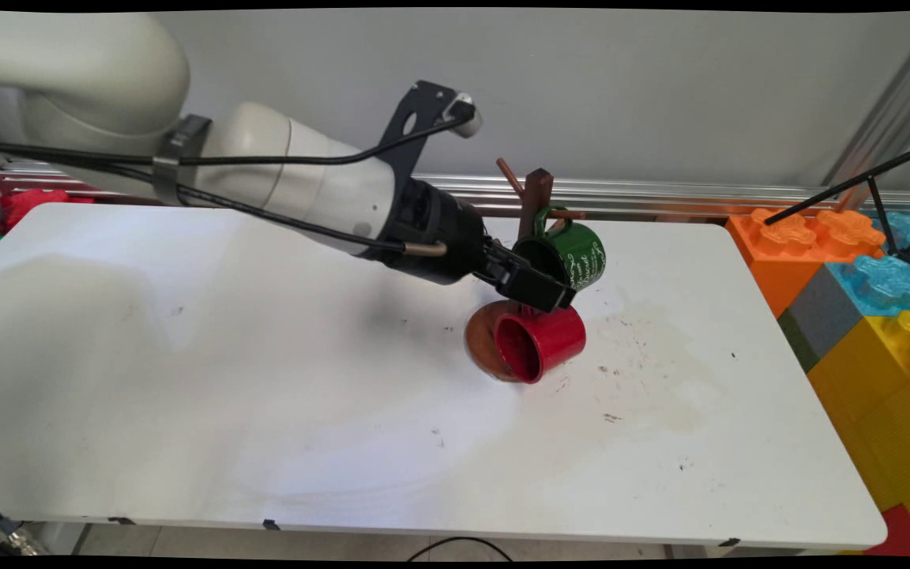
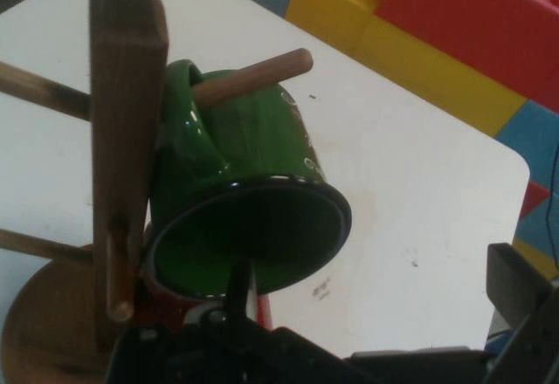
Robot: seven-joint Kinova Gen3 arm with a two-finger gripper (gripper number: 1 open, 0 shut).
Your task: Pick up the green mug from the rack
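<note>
Red mug (image 1: 543, 341) hung on the wooden mug tree (image 1: 535, 204); the gripper (image 1: 547, 294) touched it, fingers fully open, under a hung green mug (image 1: 573, 254).

White table (image 1: 265, 395), wooden mug stand (image 1: 483, 340), red mug (image 1: 543, 341) hanging sideways

The only writing in view is white cursive lettering on the side of the glossy green enamel mug (image 1: 577, 254) that hangs on a peg of the dark wooden mug tree (image 1: 535, 201). The script is too small and slanted to be read. In the hand view only a few white strokes of it show near the mug's (image 2: 253, 174) rim.
</note>
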